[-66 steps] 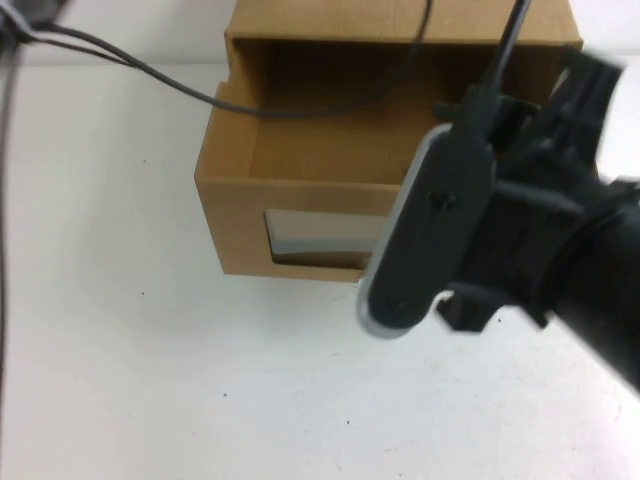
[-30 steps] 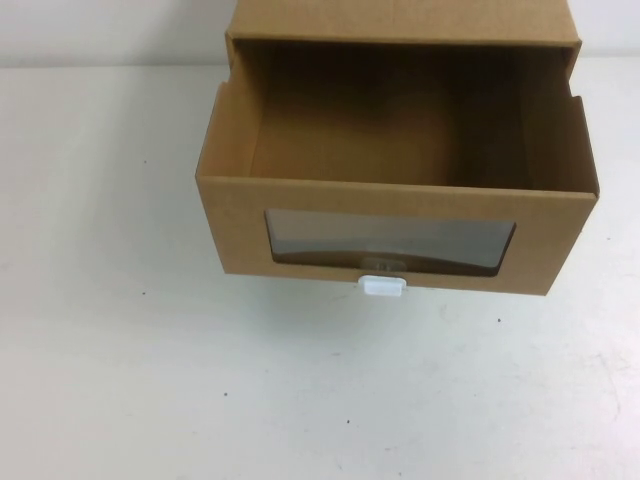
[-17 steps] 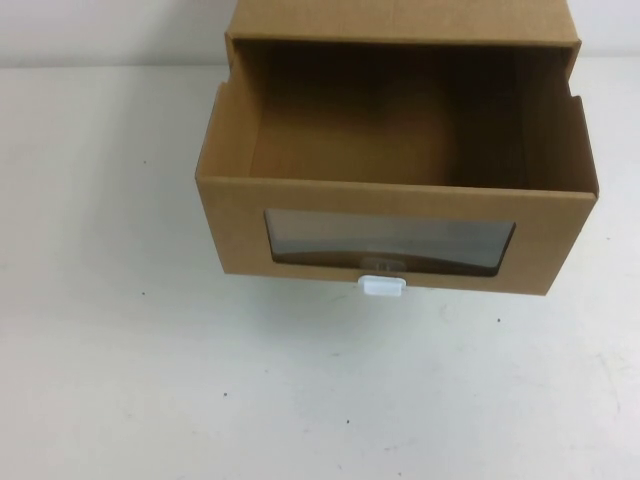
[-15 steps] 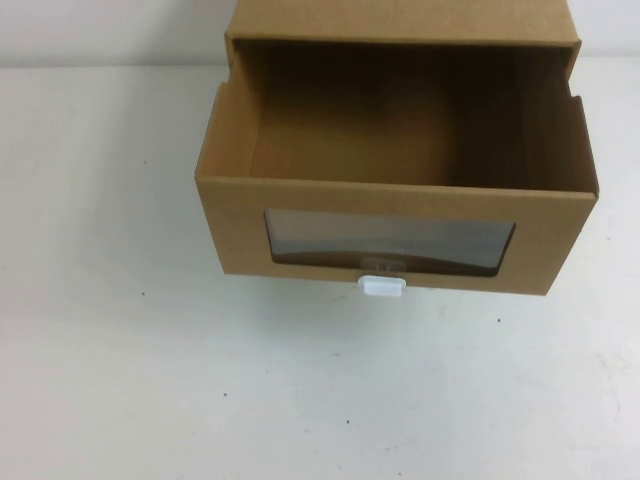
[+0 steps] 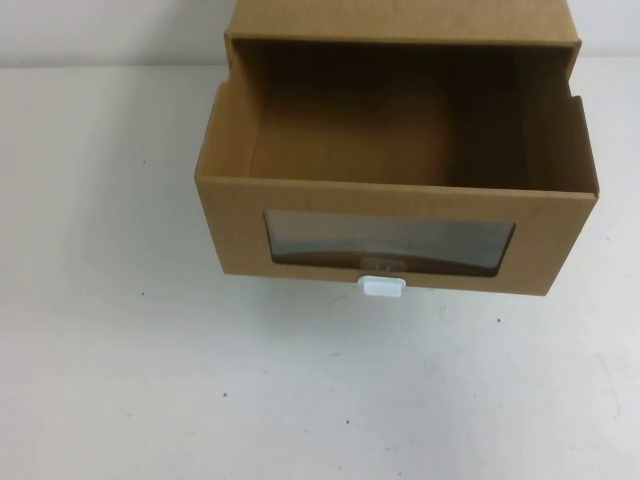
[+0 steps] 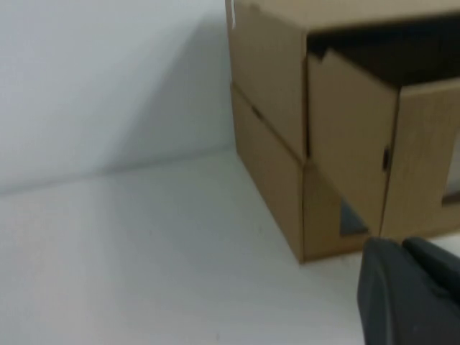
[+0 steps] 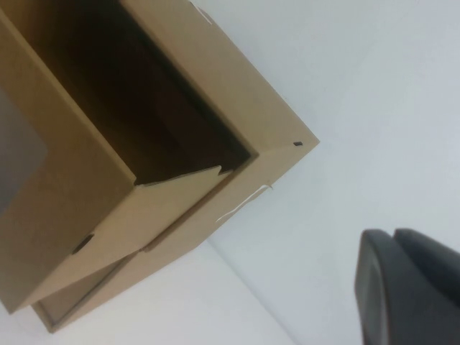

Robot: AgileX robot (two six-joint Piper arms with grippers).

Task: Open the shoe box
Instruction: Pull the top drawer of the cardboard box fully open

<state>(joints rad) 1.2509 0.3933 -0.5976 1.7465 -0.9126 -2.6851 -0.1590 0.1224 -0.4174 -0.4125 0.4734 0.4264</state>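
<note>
On the white table [image 5: 110, 380], the shoe box [image 5: 400, 20] has its drawer [image 5: 238, 230] out; left gripper [image 6: 402, 248] hangs by its left side, right gripper [image 7: 394, 233] opposite, the 2 pinched closed, empty.

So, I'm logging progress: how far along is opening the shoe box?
Done: the drawer stands pulled well out of the shoe box sleeve, its inside bare. In hand: nothing; the left gripper and the shut right gripper sit clear of the box, one on each side. Left: nothing visible.
</note>
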